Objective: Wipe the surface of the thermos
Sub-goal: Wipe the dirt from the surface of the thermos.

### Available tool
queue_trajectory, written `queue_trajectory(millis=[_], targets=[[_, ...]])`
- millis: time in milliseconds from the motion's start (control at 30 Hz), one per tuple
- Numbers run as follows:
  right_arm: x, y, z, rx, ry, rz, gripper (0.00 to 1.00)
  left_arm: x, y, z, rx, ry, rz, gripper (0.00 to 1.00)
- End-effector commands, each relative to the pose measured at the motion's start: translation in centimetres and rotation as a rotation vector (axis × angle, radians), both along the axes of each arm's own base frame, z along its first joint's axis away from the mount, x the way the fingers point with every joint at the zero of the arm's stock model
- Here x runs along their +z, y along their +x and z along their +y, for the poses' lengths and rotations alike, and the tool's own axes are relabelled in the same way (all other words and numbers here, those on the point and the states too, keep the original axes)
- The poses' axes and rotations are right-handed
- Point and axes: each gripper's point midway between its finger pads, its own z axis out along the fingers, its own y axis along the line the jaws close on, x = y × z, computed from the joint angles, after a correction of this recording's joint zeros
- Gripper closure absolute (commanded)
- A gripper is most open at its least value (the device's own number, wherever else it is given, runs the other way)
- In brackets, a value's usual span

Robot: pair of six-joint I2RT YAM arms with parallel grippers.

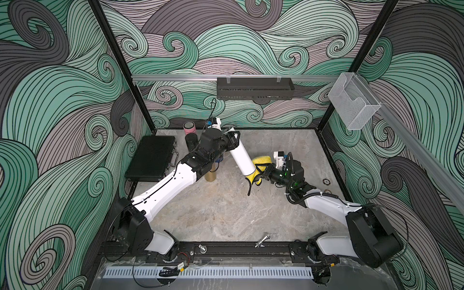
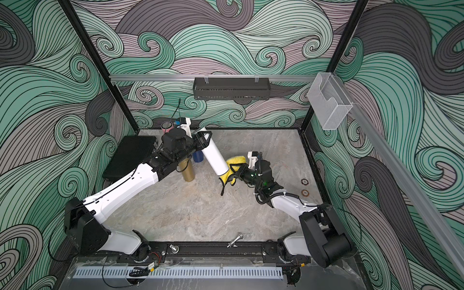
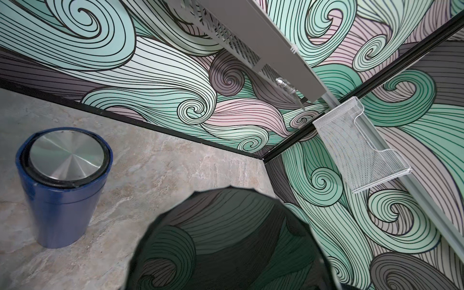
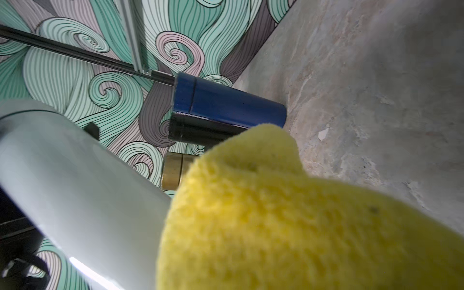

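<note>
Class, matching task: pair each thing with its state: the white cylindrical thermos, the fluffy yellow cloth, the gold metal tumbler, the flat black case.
1 white cylindrical thermos
2 fluffy yellow cloth
3 gold metal tumbler
4 flat black case

A lies flat at the far left
B stands upright, ungripped
C held tilted in the left gripper
D in the right gripper, against the thermos

Pairs: 1-C, 2-D, 3-B, 4-A

Left arm (image 1: pixel 170 183) & right arm (image 1: pixel 326 204): white shells, blk joints, blk cables w/ zip ties; green LEDs behind right gripper (image 1: pixel 261 172).
</note>
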Motion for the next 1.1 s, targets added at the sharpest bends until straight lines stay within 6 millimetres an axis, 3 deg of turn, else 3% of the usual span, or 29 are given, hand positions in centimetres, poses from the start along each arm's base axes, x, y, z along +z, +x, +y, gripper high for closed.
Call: queue_trajectory(millis=[0, 100, 333, 367, 633, 867, 1067], targets=[[-1.8, -0.5, -1.2, -0.053, -0.077, 0.047, 1.0, 6.4, -1.0, -0.3, -0.025, -0.142, -0.147, 1.0], [-1.7, -0.9, -1.3, -0.05, -0.07, 0.046, 1.0, 6.5, -0.9, -0.3, -0.023, -0.143, -0.151, 1.0], [2.7, -1.5, -0.3, 0.004, -0.015, -0.082, 1.0, 6.1, -0.4, -0.8, -0.027, -0.144, -0.146, 1.0], [3.2, -1.6, -0.1, 0.011, -0.01, -0.092, 1.0, 4.6, 0.3, -1.3, -0.025, -0.129, -0.122, 1.0], [5.5, -3.0, -0.9, 0.014, -0.011, -0.137, 1.0, 3.1, 1.0, -1.8, -0.017, -0.115, -0.102, 1.0], [5.9, -3.2, -0.5, 0.032, -0.001, -0.155, 1.0, 2.7, 1.2, -2.8, -0.048, -0.159, -0.093, 1.0], [4.2, -2.9, 0.6, 0.061, -0.04, -0.134, 1.0, 2.7, 1.3, -3.5, -0.067, -0.19, -0.084, 1.0]])
